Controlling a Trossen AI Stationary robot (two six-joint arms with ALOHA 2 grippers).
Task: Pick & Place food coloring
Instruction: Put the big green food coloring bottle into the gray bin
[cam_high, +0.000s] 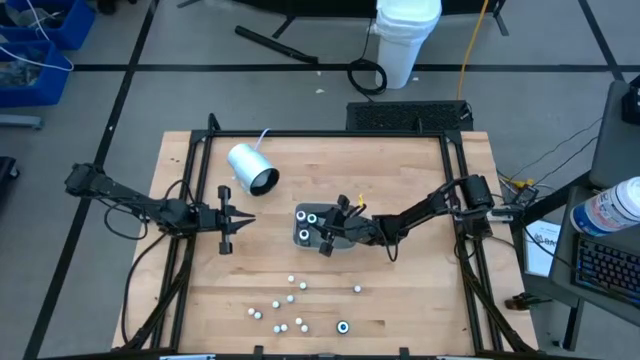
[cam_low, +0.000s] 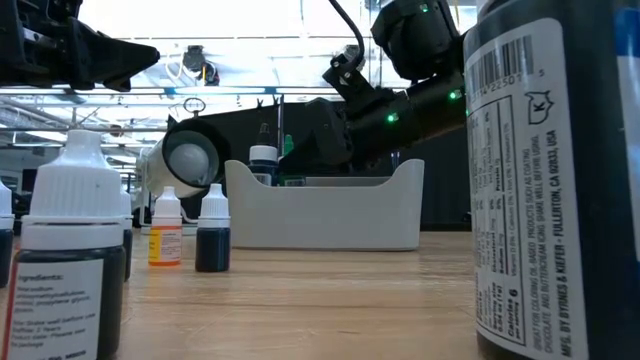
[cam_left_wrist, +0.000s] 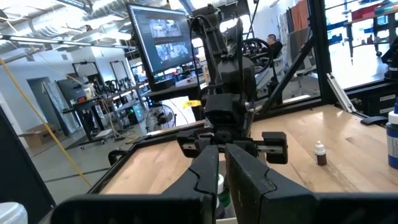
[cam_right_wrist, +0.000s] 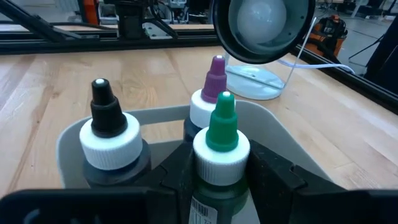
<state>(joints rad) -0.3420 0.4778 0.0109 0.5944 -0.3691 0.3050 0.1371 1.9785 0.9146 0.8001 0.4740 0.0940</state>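
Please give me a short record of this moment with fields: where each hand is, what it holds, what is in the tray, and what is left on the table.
right hand: over the grey tray, part open around the green-tipped bottle
left hand: waiting left of the tray, shut, holding nothing
in tray: green-tipped bottle, black-tipped bottle, purple-tipped bottle
left on table: loose bottles near the front edge
also there: white-and-grey cylinder behind the tray

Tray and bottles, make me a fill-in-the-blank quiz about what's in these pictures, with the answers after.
1. The right gripper is part open around a bottle with a ____ tip.
2. Two more bottles stand in the tray: one has a black tip, the other a ____ tip.
3. The left gripper hangs over the table with its fingers ____.
4. The loose bottles stand on the ____, outside the tray.

Missing words: green; purple; shut; table
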